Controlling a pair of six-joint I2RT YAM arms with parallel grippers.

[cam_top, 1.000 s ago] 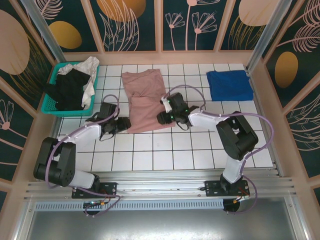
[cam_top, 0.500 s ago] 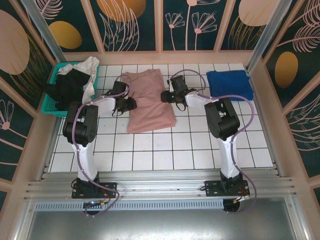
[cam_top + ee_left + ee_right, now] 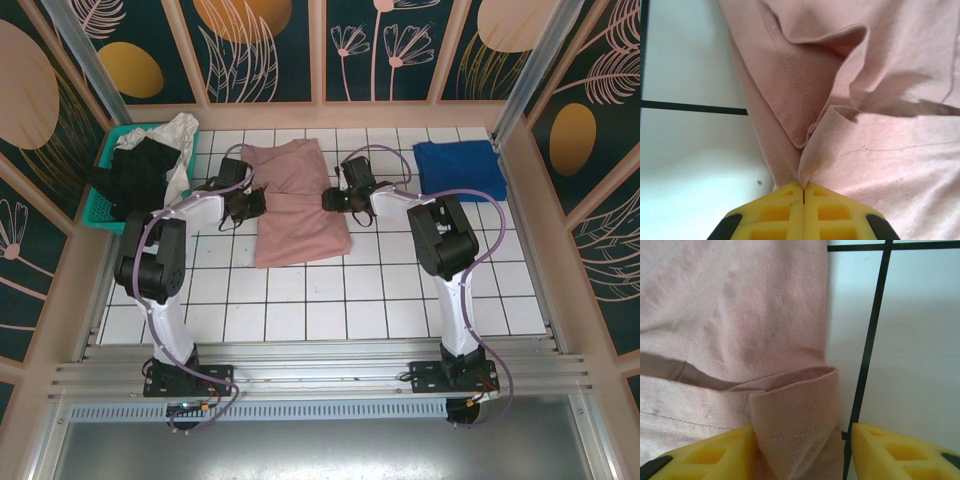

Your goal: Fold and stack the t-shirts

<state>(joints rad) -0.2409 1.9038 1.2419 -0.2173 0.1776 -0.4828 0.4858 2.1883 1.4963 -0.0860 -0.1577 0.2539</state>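
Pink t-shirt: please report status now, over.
Left gripper shut on pink t-shirt, left edge. Right gripper open around its folded right edge. Blue t-shirt folded, far right. Basket apart, far left.

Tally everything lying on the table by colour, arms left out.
Pink t-shirt: 1
Blue t-shirt: 1
Teal basket: 1
Black cloth heap, in the basket: 1
White cloth heap, in the basket: 1
Total: 5
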